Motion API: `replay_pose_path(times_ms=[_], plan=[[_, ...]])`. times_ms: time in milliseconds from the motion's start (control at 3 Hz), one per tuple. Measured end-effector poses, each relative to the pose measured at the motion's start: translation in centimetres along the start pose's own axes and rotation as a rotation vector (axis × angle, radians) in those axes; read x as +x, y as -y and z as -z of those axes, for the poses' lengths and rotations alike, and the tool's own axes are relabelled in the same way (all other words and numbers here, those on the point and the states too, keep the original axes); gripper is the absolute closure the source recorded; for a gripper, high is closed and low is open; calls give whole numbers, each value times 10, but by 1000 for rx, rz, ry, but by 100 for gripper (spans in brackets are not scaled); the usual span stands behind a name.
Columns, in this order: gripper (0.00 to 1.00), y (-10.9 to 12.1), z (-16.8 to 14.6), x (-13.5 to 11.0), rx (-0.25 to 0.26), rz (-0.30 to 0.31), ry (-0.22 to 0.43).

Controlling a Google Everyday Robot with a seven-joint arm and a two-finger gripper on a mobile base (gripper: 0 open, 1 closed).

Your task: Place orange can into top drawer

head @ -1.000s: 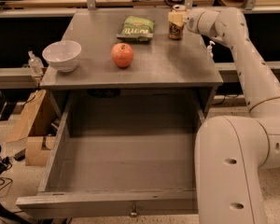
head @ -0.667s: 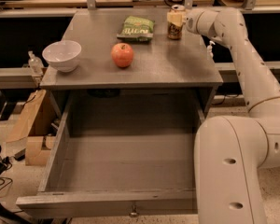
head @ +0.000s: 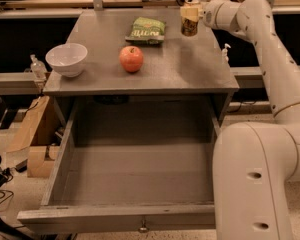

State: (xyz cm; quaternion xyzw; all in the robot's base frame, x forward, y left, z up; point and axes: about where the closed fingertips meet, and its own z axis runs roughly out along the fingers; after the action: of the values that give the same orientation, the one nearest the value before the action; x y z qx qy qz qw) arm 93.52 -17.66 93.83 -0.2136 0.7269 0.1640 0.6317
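Observation:
The orange can (head: 189, 26) is upright at the back right of the grey table (head: 190, 69), its base just above the tabletop. My gripper (head: 192, 15) reaches in from the right and is shut on the orange can, with pale fingers (head: 189, 11) across its upper part. The top drawer (head: 140, 184) is pulled fully open below the tabletop and is empty inside. Its small metal knob (head: 143, 228) shows on the front panel at the bottom edge.
A red apple (head: 131, 59) sits mid-table, a white bowl (head: 66, 59) at the left edge and a green snack bag (head: 146, 30) at the back. My white arm and base (head: 255, 179) fill the right side. Cardboard boxes (head: 35, 134) stand on the floor at the left.
The orange can and my gripper have moved slightly up from the tabletop. The apple, bowl, bag and drawer have not moved.

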Motion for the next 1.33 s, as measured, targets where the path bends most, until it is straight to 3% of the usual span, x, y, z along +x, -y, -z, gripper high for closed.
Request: replay_pose_path(times_ms=[333, 667, 1000, 1333], plan=[[100, -6, 56, -29, -18, 29, 15], [100, -24, 118, -65, -28, 33, 73], [100, -53, 174, -51, -86, 42, 85], [100, -128, 208, 1, -287, 72, 63]])
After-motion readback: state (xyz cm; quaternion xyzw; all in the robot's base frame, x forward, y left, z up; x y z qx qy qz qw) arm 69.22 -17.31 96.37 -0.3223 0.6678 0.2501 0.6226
